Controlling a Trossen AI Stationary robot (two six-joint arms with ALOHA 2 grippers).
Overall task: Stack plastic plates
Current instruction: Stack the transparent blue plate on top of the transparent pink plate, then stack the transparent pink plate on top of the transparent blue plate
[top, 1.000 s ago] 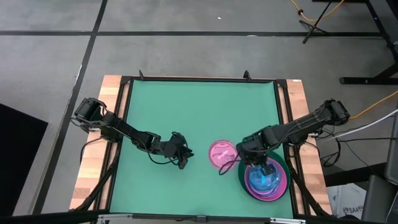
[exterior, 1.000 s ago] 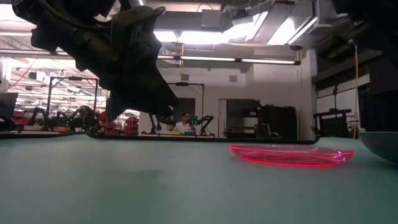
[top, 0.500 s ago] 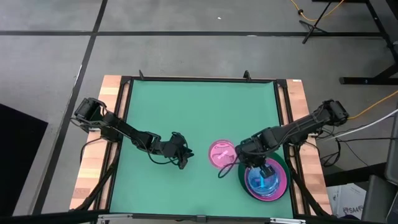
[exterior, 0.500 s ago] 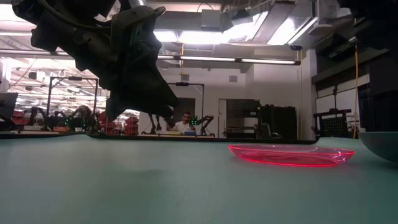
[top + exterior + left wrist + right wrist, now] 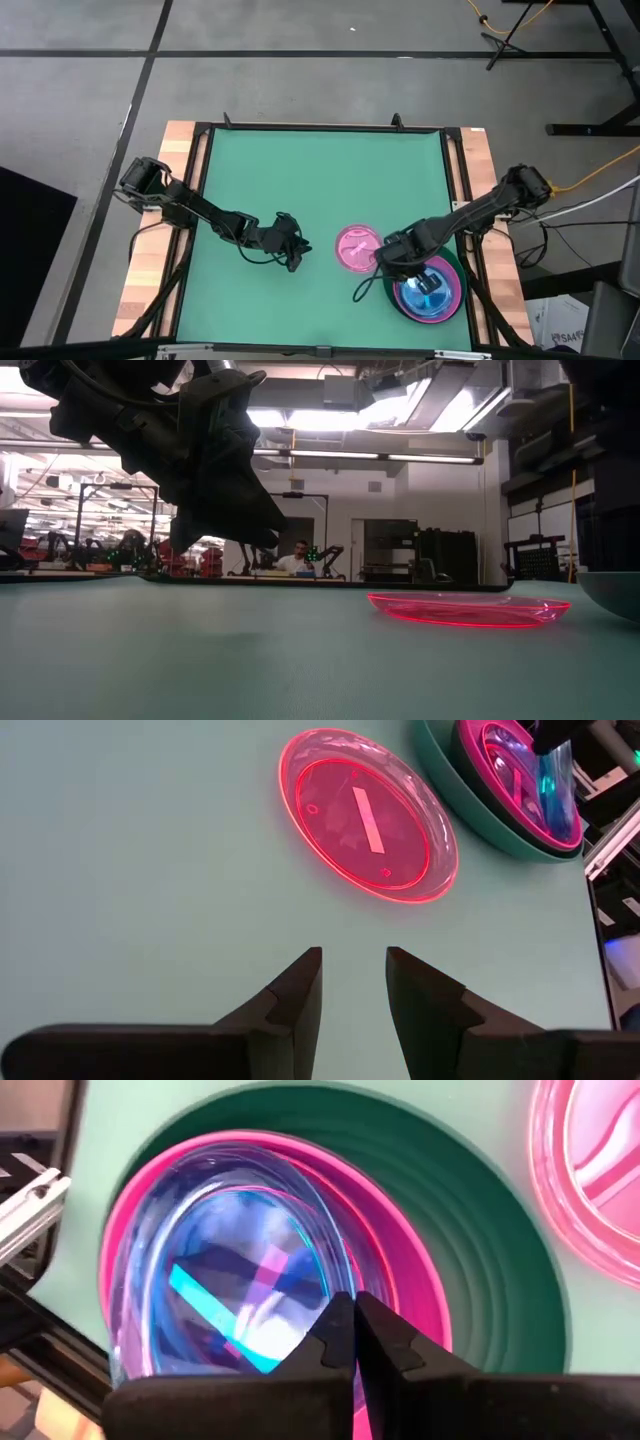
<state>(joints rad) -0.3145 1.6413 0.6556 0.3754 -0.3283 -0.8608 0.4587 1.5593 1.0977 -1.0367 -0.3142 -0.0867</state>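
Right gripper (image 5: 428,282) hung with its fingers pressed together, holding a translucent blue plate by its rim, just above the stack of round plastic plates (image 5: 431,290) at about five o'clock on the table: a large dark green plate (image 5: 480,1270) at the bottom, a plain hot pink plate (image 5: 395,1275) in it, and a small translucent pink plate nested on top. Just beside that stack, toward its ten o'clock, one small translucent pink plate (image 5: 356,246) lay flat and alone on the smooth green table surface (image 5: 320,180); the low view showed it as a thin glowing red rim (image 5: 467,609) on the mat. Left gripper (image 5: 294,255) hovered near the table's middle, at nine o'clock from the loose pink plate and apart from it, its fingers (image 5: 300,995) parted by a narrow gap with nothing between them. Wooden strips (image 5: 150,250) edged the table inside a black frame, on a grey floor crossed by dark lines. Beyond the table lay a bright workshop with ceiling strip lights (image 5: 330,456), dark equipment and a seated person (image 5: 298,558) far off.
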